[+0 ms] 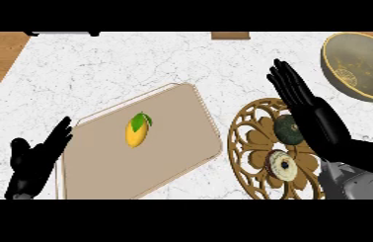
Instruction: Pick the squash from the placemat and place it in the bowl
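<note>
Squash (289,129), dark green and roundish, sits on the ornate round placemat (251,137), just left of the right hand (310,107) and partly under its palm edge. So it's not yet picked. Right hand is flat, fingers straight and together, pointing away from the robot, holding nothing; looks set edge-on beside the squash, prob. lined up to come round it from the right. Fingers would need to curl before any lift.

Also on the placemat, nearer the robot than the squash and just left of the right wrist: a donut (282,164), w/ pale icing. Close enough that a wide grab could bump it.

Bowl (351,63), olive w/ pale pattern inside, is beyond and to the right of the right fingertips, part cut off by the view's edge. Short carry, same side, so right hand makes sense for the job.

Left hand (36,154) rests at the lower left, fingers straight, nothing in it. Just right of it lies a tan tray (182,137) on the marble counter (109,63), w/ a yellow mango (137,131) w/ green leaf on it. Not the task's thing.
</note>
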You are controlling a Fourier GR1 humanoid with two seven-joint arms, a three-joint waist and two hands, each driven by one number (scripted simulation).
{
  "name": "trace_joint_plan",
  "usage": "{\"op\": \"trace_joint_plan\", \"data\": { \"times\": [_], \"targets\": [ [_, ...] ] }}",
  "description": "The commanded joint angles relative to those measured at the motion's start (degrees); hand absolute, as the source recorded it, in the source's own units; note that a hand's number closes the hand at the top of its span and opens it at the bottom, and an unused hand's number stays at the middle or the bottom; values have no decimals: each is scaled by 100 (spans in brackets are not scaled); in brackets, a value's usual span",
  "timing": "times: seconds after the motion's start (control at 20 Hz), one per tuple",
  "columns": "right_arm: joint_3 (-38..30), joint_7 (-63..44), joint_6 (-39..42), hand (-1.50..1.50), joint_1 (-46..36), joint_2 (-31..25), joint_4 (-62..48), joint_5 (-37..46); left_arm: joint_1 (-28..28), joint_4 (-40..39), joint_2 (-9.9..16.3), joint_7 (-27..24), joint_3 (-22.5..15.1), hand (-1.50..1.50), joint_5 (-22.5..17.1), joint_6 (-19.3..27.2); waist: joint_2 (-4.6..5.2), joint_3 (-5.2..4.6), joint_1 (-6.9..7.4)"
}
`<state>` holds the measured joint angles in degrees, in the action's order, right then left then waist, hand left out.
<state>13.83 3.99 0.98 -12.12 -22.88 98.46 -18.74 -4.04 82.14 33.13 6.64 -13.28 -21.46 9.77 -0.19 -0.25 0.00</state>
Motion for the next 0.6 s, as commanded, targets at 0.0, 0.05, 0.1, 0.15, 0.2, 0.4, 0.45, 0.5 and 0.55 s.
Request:
{"op": "trace_joint_plan", "data": {
  "times": [0.0, 0.05, 0.1, 0.15, 0.2, 0.4, 0.45, 0.5, 0.55],
  "targets": [
    [-413, -274, -441, -150, 40, 182, -85, -80, 157, -114, -181, -429, 310, 0, -185, -243, 17, 21, -9],
    [-448, -330, -1062, -150, 191, 351, -318, 215, 470, 227, -103, -298, 422, 0, -269, -121, 11, 20, -48],
    [-998, -578, -1318, -150, 278, 133, -374, 11, 467, 498, -318, -467, 484, 0, -343, 82, -27, 18, -120],
    [-1241, -679, -1672, -150, 374, 176, -557, 33, 565, 603, -447, -674, 615, 0, -468, 95, -33, 10, -153],
    [-1466, -886, -2072, -150, 432, 199, -673, 76, 803, 709, -392, -785, 833, 0, -605, 25, -50, -3, -249],
    [-1801, -1723, -3281, -150, 1128, -626, -1685, 1366, 848, 897, -617, -933, 813, 0, -704, 52, 23, -65, -436],
    [-1899, -1842, -3744, -150, 1093, -433, -1690, 1460, 871, 908, -681, -983, 840, 0, -781, 7, 18, -40, -321],
    [-1818, -1937, -4166, -150, 962, -340, -1659, 1771, 876, 929, -748, -1031, 781, 0, -784, -40, 25, -22, -151],
    [-1752, -1953, -4458, -150, 1000, -305, -1665, 2045, 982, 856, -837, -1039, 760, 0, -827, -75, 35, -11, -143]
  ]
}}
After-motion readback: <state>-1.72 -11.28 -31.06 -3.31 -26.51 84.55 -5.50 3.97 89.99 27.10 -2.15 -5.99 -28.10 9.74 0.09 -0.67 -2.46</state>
